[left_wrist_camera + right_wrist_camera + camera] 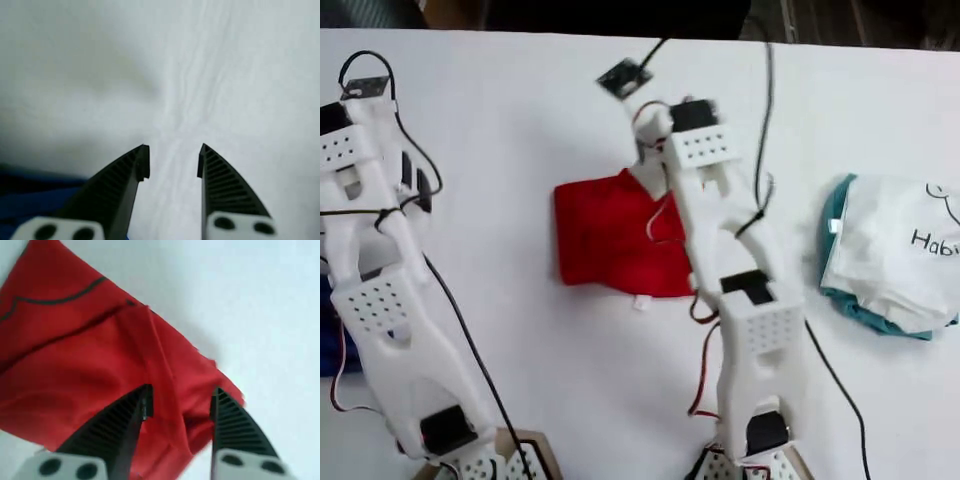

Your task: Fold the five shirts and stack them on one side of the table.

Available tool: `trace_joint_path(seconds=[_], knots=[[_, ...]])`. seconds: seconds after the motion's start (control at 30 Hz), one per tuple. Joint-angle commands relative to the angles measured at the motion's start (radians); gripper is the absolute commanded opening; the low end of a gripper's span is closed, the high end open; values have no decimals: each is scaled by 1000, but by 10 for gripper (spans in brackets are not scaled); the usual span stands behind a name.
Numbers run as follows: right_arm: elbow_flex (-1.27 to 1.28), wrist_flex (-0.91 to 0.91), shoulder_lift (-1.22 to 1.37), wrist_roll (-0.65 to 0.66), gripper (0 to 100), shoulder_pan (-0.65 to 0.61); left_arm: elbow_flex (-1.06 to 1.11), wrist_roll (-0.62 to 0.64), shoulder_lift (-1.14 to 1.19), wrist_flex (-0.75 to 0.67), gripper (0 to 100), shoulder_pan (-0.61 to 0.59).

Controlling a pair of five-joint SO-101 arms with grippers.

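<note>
A partly folded red shirt [605, 240] lies at the middle of the white table [520, 130]. My right gripper [181, 400] hangs open just above the red shirt [75, 365], near one folded corner, with nothing between its fingers. In the high view the right arm [720, 200] covers the shirt's right edge. My left gripper [173, 160] stands open over bare table, holding nothing, with a blue shirt [30, 195] just beside it. The left arm [380, 300] stands at the table's left side. A folded white shirt [895, 250] rests on a teal shirt [835, 225] at the right.
Black cables [765, 110] run across the table by the right arm and along the left arm. A bit of the blue shirt [330, 340] shows at the left edge. The back of the table is bare.
</note>
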Motion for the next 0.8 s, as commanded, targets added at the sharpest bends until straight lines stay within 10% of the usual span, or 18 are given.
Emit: trace_joint_path(seconds=[0.0, 0.53, 0.77], knots=[[-129, -12, 47, -6, 213, -41, -2, -11, -11, -11, 186, 5], [-543, 159, 371, 44, 211, -42, -2, -8, -11, -11, 186, 5], [-649, 180, 369, 43, 33, -41, -2, -8, -11, -9, 186, 5]])
